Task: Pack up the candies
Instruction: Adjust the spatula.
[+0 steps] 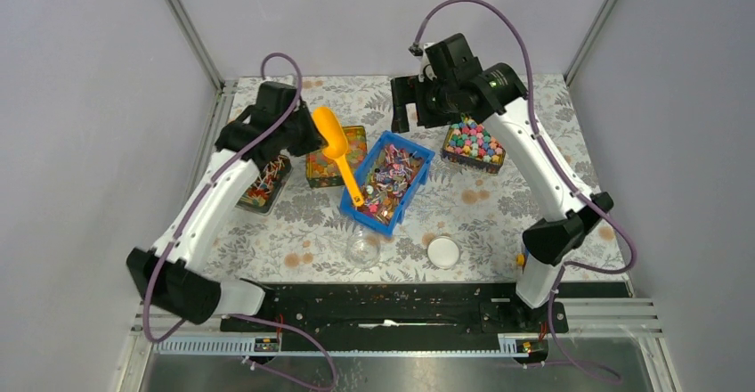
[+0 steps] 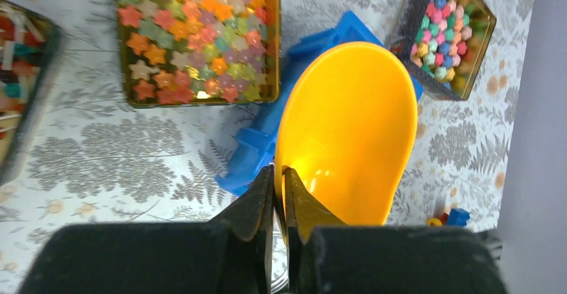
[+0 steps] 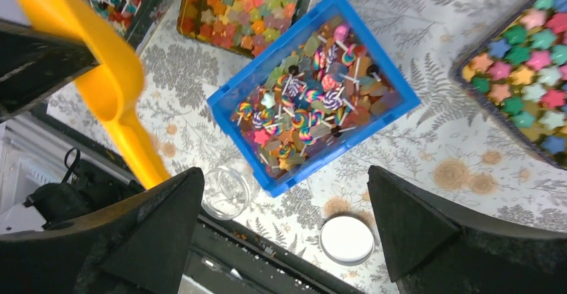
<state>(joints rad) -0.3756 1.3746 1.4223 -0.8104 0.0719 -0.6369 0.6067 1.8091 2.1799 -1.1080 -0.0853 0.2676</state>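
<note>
The candies (image 3: 314,107) lie in a heap in the blue bin (image 3: 274,48), in the middle of the desk (image 1: 499,205). The left fingers (image 2: 279,177) are pinched tight on the rim of the yellow scoop (image 2: 348,127) and hold it up in the air, with its handle pointing down at the near end of the bin. The right fingers (image 3: 284,172) hang over the bin, spread wide, holding nothing. A clear jar (image 1: 363,248) and a white lid (image 1: 442,251) sit just in front of the bin.
</note>
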